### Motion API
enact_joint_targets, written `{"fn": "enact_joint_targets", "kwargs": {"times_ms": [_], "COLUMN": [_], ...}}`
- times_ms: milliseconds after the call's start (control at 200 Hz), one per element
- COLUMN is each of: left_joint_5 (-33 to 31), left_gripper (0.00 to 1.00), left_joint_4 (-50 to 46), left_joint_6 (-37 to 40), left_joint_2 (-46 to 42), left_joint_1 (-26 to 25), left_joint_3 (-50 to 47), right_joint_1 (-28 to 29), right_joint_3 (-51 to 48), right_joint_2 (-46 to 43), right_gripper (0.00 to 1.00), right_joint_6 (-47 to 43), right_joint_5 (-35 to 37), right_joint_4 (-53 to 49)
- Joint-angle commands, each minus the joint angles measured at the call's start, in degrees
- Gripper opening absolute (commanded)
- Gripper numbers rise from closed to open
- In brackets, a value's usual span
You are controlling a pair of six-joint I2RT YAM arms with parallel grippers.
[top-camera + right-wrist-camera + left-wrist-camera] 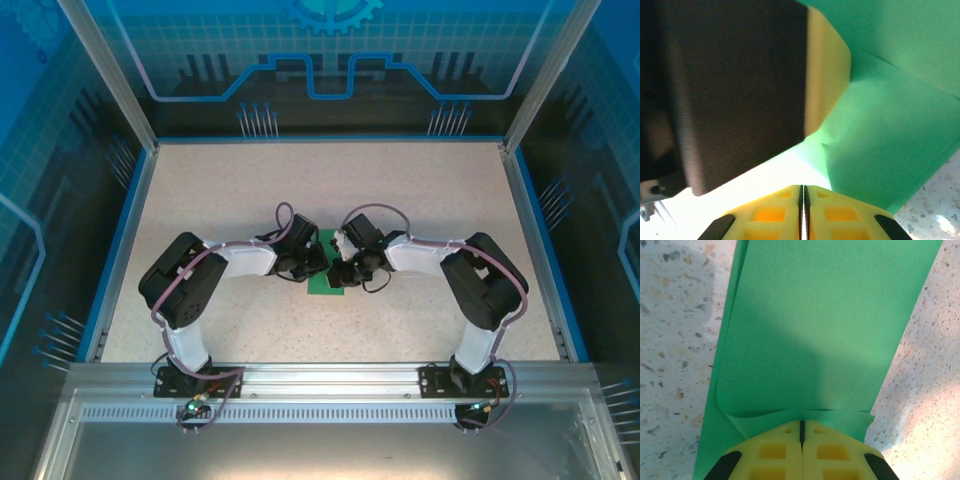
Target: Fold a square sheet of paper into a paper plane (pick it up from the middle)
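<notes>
item: square sheet of paper. bright green, matte, unmarked. one layer is laid over another, with a soft rounded bend along one side, not a pressed crease. no plane shape yet.

handling, my judgement: very light and limp, easily crumpled or torn, and likely to slide on a smooth top. it should be taken by an edge or a folded lip with a flat pinch, and with little pull.

item: my left gripper. at the sheet's near edge, fingers closed tight on the lifted, wavy lip of the paper.

item: my right gripper. at the sheet's opposite side, facing the left one, fingers drawn together. i cannot tell whether any paper lies between them.

item: table. pale and speckled, under the sheet. the sheet sits about the middle of it, between my two wrists.
</notes>
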Motion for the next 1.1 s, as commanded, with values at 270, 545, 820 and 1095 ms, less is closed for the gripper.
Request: {"fn": "enact_joint_targets", "kwargs": {"times_ms": [270,545,820,1095], "left_joint_5": [-3.28,-3.46,-3.19,-2.75], "left_gripper": [0.04,0.05,0.05,0.05], "left_joint_4": [-3.58,-4.17,-3.98,-3.92], "left_joint_6": [0.56,2.37,3.27,3.79], "left_joint_2": [2.08,1.99,2.19,2.08], "left_joint_1": [0.75,1.13,1.13,1.21], "left_joint_3": [-1.58,-1.48,-1.38,-0.85], "right_joint_1": [-0.62,-4.16,-8.04,-5.91], "right_joint_3": [-1.03,-4.36,-9.06,-3.22], "right_joint_2": [1.14,-1.27,-5.89,-7.34], "right_gripper": [0.12,0.12,0.12,0.13], "right_joint_6": [-1.4,-0.25,-0.1,0.05], "right_joint_5": [4.27,1.13,0.01,-2.04], "right_joint_4": [-3.74,-0.93,-0.97,-2.39]}}
